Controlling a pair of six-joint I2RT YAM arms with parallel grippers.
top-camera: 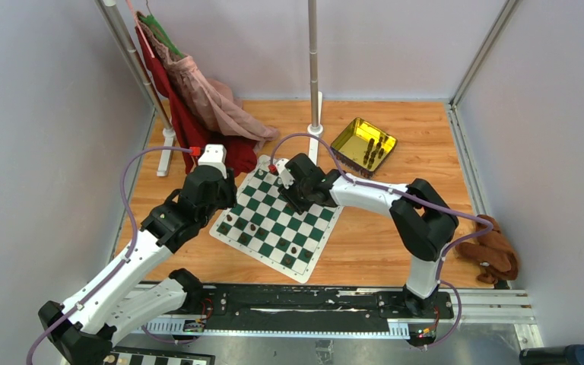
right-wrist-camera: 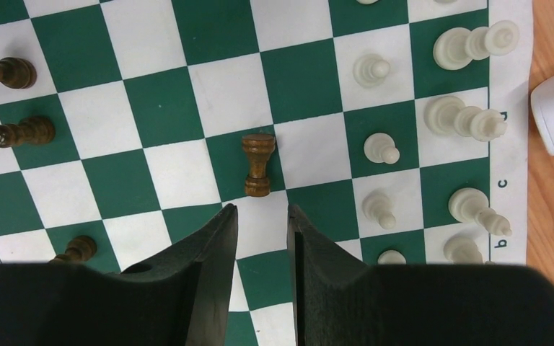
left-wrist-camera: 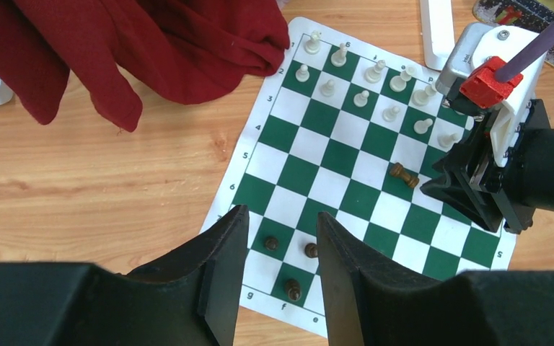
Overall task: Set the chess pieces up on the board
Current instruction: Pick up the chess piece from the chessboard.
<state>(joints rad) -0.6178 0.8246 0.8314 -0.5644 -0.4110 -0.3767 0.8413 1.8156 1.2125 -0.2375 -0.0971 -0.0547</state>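
The wooden table (top-camera: 395, 232) carries the green-and-white board (top-camera: 313, 228), lying askew. Both tools hover over it released and empty, the left tool (left-wrist-camera: 281, 216) above a few dark pieces (left-wrist-camera: 311, 250), the right tool (right-wrist-camera: 262, 209) just short of one dark piece (right-wrist-camera: 257, 164) toppled mid-board. Cream pieces (left-wrist-camera: 361, 98) line the far side.

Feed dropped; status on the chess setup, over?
Left pincer, right pincer open, empty. Dark brown chess piece toppled on green-and-white checkered board, ahead of right pincer. Red cloth at board's corner.
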